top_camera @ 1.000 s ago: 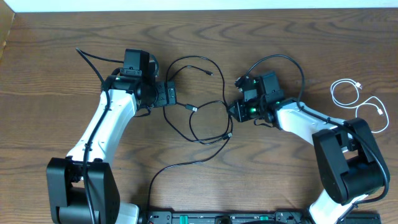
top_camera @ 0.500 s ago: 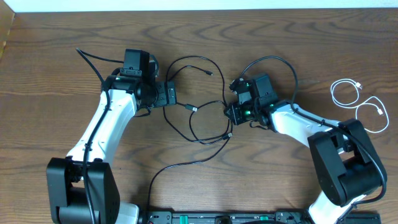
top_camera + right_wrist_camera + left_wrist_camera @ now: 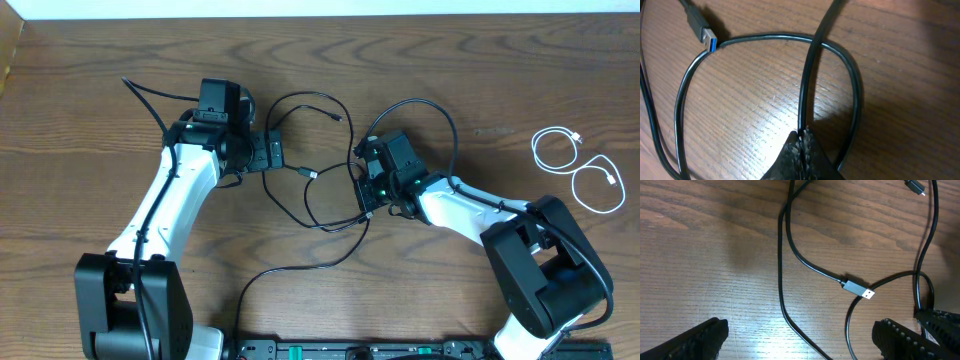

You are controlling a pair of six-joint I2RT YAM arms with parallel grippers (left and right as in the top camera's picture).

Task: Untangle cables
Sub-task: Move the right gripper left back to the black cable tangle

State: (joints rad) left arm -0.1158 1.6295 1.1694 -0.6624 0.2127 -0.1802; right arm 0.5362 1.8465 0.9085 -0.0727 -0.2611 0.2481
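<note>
A loose tangle of thin black cables (image 3: 318,195) lies in the middle of the brown wooden tabletop (image 3: 470,60), between the two arms. The loops cross one another in several places.

The right fingers (image 3: 366,198) are at the right side of this tangle. The right wrist view shows them pressed fully together (image 3: 801,137), pinching one strand of black cable (image 3: 809,75) down at the wood. That strand runs up from the tips and crosses over a rounded black loop. A black plug with a blue insert (image 3: 703,31) lies at the loop's upper left.

The left fingers (image 3: 272,153) are at the left side of the tangle, spread wide and holding nothing. In the left wrist view one finger (image 3: 697,339) shows at the lower left and the other at the lower right. Black strands run across the wood between them. A plug with a silver metal tip (image 3: 859,289) lies further ahead, touched by neither finger.

A thin white cable (image 3: 577,163) lies in two loops near the right edge of the tabletop. It is well apart from the black cables and from both sets of fingers.
</note>
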